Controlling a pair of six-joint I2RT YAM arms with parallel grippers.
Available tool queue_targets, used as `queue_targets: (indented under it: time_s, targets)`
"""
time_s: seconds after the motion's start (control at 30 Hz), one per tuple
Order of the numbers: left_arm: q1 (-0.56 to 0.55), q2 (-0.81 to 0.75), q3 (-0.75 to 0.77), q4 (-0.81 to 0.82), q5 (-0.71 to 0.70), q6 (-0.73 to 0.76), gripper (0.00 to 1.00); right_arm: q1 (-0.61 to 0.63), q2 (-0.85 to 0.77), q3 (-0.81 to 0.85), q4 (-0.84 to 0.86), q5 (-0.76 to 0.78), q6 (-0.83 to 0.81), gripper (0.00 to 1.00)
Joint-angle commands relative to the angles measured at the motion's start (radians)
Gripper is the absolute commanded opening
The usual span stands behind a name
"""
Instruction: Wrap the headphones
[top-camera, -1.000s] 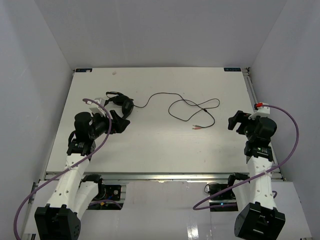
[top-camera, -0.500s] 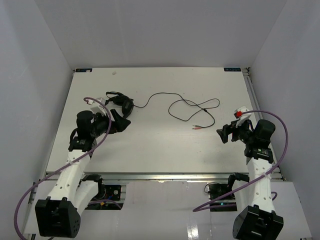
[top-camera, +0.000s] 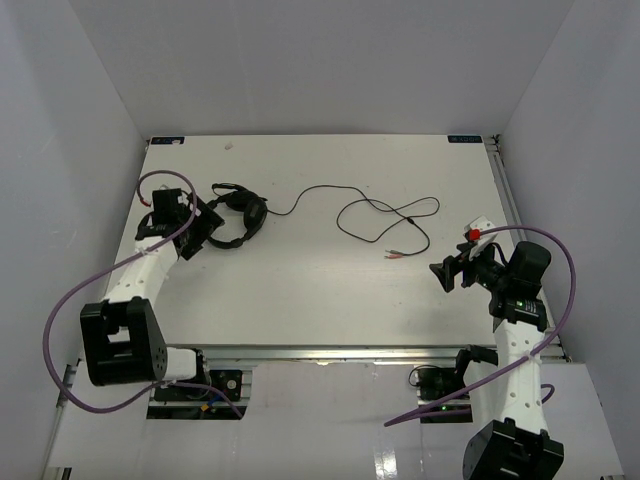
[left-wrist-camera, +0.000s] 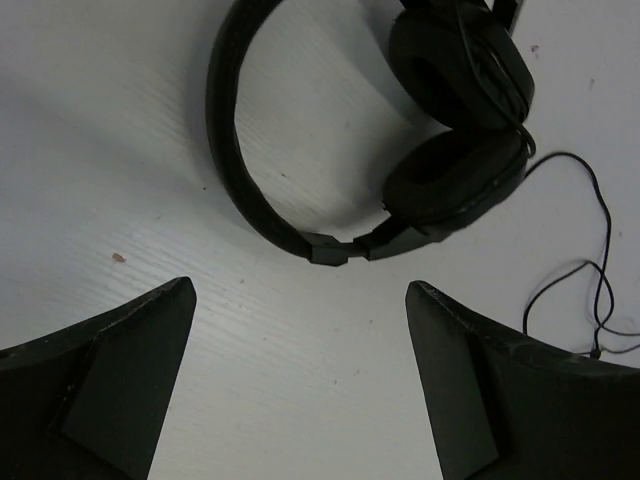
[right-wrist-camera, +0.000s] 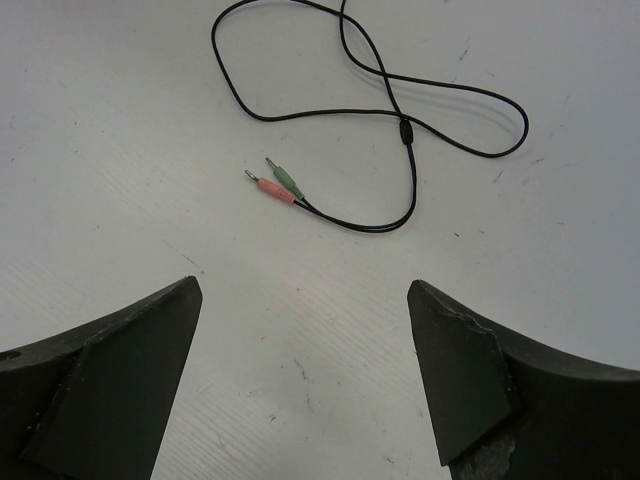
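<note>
White table, pale enclosure walls

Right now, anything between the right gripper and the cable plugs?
No: only bare table separates the right gripper from the plugs, per the right wrist view.

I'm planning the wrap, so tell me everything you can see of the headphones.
The headphones are black, over-ear, lying flat on the white table at its far left. A thin headband joins two padded earcups, lying close together. A long thin cable trails right in loose loops, unwound, ending in pink and green plugs. Only the table touches them; the open left claw stands just short of the headband.
</note>
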Motion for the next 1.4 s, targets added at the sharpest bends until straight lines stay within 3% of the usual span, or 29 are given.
queue_targets:
  time_s: [0.0,0.27,0.8,0.93,1.03,1.17,1.37]
  targets:
    - [0.0,0.131,0.116,-0.073,-0.153,-0.024,0.97,-0.002,-0.016,0.04,0.015,-0.021,0.0,0.9]
    - [0.004,0.318,0.255,-0.108,-0.214,0.041,0.9,-0.002,-0.011,0.039,0.018,-0.015,0.006,0.9]
    - [0.009,0.543,0.379,-0.114,-0.226,0.182,0.57,-0.003,0.019,0.036,0.024,-0.005,0.008,0.9]
    - [0.009,0.558,0.381,-0.11,-0.225,0.202,0.42,-0.003,0.024,0.034,0.027,-0.003,0.008,0.9]
    - [0.009,0.564,0.373,-0.102,-0.217,0.209,0.19,-0.003,0.026,0.034,0.027,0.001,0.008,0.9]
    - [0.009,0.562,0.369,-0.101,-0.202,0.225,0.04,-0.003,0.03,0.029,0.028,0.003,0.004,0.9]
    - [-0.039,0.4,0.362,-0.073,-0.152,0.3,0.0,-0.005,0.031,0.01,0.021,-0.092,-0.038,0.9]
